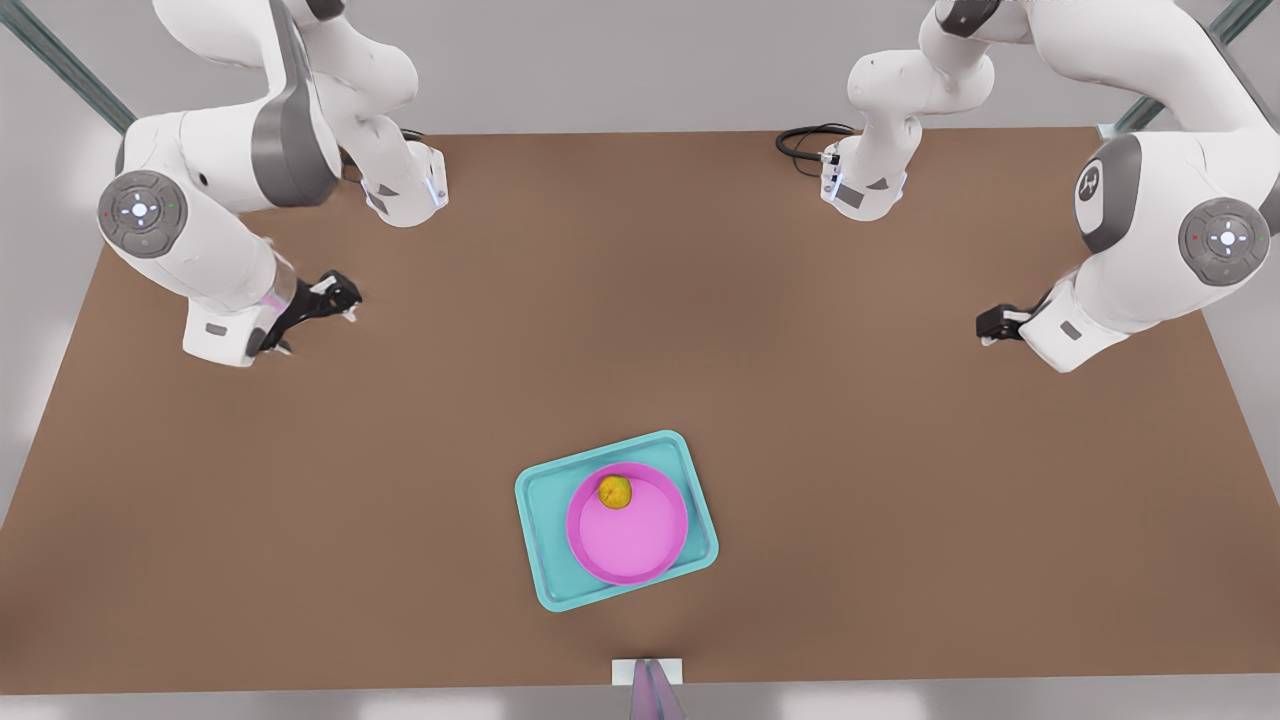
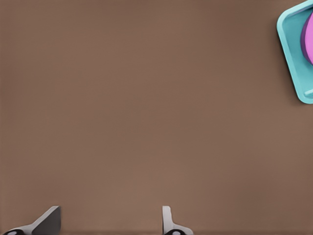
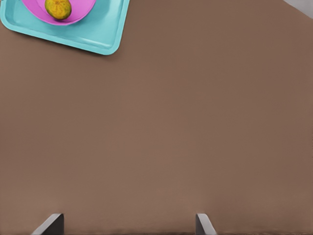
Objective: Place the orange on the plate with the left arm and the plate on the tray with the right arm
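The orange (image 1: 615,491) lies inside the pink plate (image 1: 632,545), near the plate's far rim. The plate rests in the teal tray (image 1: 538,560) close to the table's near edge. My left gripper (image 1: 997,325) hovers at the front view's right, far from the tray, open and holding nothing. My right gripper (image 1: 338,296) hovers at the front view's left, also open and holding nothing. The right wrist view has the orange (image 3: 58,8), plate (image 3: 84,10) and tray (image 3: 100,34) far ahead of the right gripper (image 3: 128,224). Beyond the left gripper (image 2: 108,223), the left wrist view catches a tray corner (image 2: 292,58) and a sliver of plate (image 2: 310,39).
Both arm bases (image 1: 405,185) (image 1: 862,185) stand at the back of the brown table, with a black cable (image 1: 805,140) beside one. A small white block with a pink post (image 1: 647,675) sits at the near edge, just in front of the tray.
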Tool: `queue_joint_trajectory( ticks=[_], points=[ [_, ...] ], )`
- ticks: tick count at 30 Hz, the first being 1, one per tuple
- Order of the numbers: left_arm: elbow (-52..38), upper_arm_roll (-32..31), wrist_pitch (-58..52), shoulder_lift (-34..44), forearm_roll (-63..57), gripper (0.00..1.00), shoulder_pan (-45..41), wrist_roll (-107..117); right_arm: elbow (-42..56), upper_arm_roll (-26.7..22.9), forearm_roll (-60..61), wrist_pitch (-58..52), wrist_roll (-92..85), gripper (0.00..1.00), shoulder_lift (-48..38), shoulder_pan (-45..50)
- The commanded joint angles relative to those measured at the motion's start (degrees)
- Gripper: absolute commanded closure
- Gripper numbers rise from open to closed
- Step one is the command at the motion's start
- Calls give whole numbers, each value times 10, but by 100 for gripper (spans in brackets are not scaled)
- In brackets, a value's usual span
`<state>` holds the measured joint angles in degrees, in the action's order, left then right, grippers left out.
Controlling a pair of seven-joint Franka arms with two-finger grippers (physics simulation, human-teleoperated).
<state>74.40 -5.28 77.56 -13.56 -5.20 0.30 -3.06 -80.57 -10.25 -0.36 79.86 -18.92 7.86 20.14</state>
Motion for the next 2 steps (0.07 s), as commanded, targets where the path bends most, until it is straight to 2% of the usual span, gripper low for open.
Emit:
queue_joint_trajectory(
  ticks=[1, 2],
  points=[
    [-2, 2, -4, -4, -1, 0, 1, -5, -5, 4, -16, -7, 129, 0, -8, -3],
    [-2, 7, -7, -9, 1, 0, 0, -5, -5, 4, -16, -8, 129, 0, -8, -3]
  ],
)
